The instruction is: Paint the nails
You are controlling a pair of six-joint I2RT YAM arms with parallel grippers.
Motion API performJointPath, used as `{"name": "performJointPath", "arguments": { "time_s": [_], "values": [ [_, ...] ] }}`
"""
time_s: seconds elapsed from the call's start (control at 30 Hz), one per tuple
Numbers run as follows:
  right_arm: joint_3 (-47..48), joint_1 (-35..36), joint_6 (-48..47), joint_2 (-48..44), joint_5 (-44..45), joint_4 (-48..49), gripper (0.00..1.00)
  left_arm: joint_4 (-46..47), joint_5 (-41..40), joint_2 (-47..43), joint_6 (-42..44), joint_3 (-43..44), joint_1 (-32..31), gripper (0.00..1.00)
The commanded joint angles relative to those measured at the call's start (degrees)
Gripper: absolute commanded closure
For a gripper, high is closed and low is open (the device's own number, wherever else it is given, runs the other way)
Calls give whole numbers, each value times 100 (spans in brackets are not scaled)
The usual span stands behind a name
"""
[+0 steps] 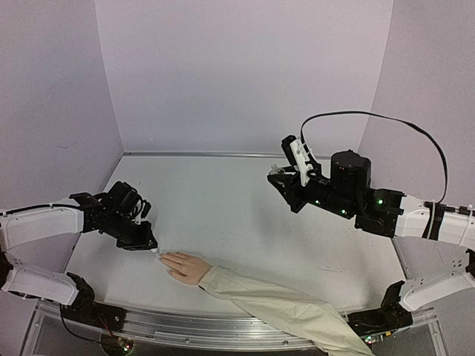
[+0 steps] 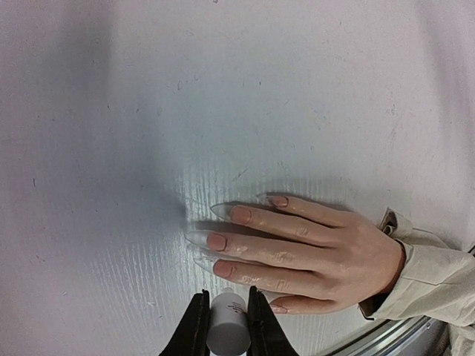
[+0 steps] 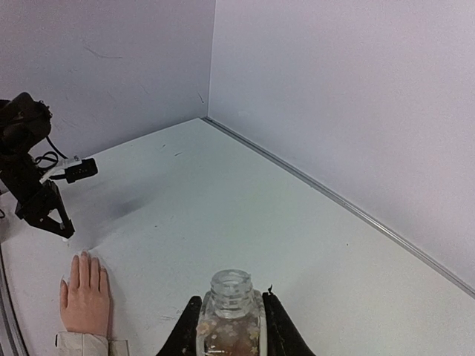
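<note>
- L gripper (image 1: pixel 151 246): jaws clenched on a small white cap (image 2: pixel 228 326), low over the table (image 1: pixel 223 200) at the left-front.
- The cap stands between the pads, round end facing the wrist cam; what's under it is hidden.
- R gripper (image 3: pixel 230 330): jaws grasping a small clear glass bottle (image 3: pixel 231 308), upright and raised over the right side, well apart from the L arm.
- The bottle mouth is open, threaded neck bare. Pale brownish speckled stuff shows thru the glass lower down; can't tell what it is or how full.
- Mannequin hand (image 2: pixel 319 252): lies flat, palm down, near the front edge, with a beige sleeve (image 1: pixel 274 304) trailing to the right-front.
- Nails (image 2: pixel 217 242): long, clear, pointed tips on pinkish beds, fingers aimed at the L gripper. The cap is just beside the fingertips; can't tell if it's touching.
</note>
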Motion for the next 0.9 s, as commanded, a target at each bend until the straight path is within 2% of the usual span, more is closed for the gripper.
{"name": "performJointPath", "arguments": {
  "time_s": [0.0,0.87],
  "values": [
    [223,1,109,-136,-39,330,100,335,161,184,41,107,32,100],
    [280,-2,65,-16,-40,330,100,363,-119,448,48,54,32,100]
  ]
}}
